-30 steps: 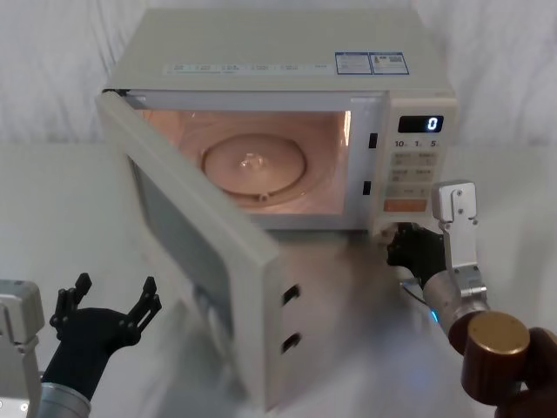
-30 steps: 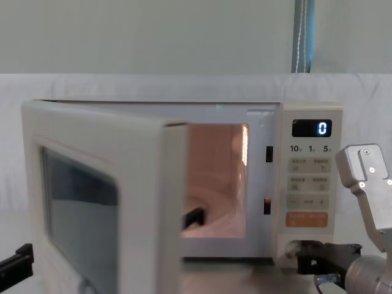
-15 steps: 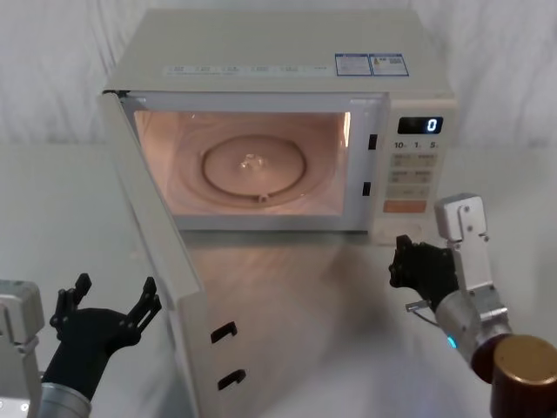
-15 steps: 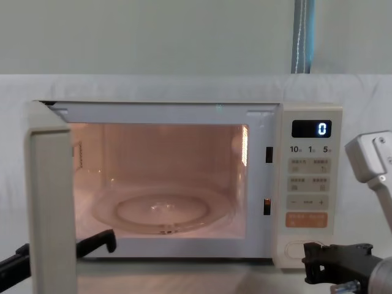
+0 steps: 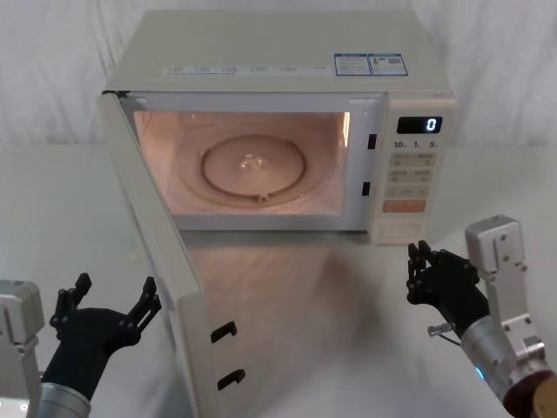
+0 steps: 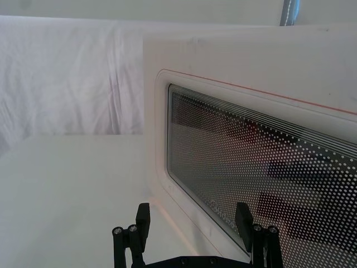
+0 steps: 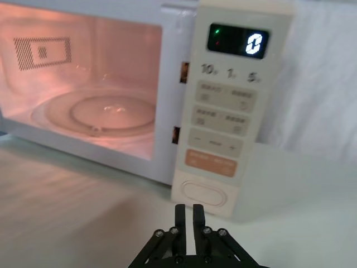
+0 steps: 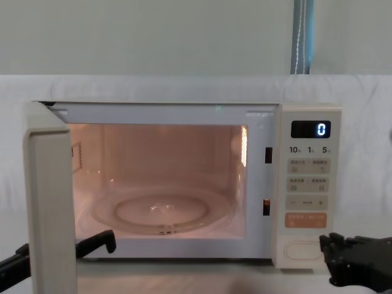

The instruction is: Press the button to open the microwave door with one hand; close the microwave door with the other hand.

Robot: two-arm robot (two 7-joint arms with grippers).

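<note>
The cream microwave (image 5: 278, 52) stands at the back of the table with its lit cavity exposed. The microwave door (image 5: 170, 287) hangs wide open on the left hinge, pointing toward me and seen edge-on in the chest view (image 8: 49, 208). The pill-shaped button (image 7: 204, 194) sits at the bottom of the control panel (image 5: 409, 232). My right gripper (image 5: 420, 274) is shut, empty, and a short way in front of the button (image 7: 188, 209). My left gripper (image 5: 109, 300) is open, low at the near left, just outside the door's glass window (image 6: 268, 167).
The display (image 5: 419, 124) reads 0. A glass turntable (image 5: 252, 165) lies inside the cavity. White cloth hangs behind the table (image 5: 348, 348). Open table lies between the door's free edge and the right gripper.
The door has swung from half open to wide open. My right gripper has pulled back from the button toward me. The left gripper has not moved.
</note>
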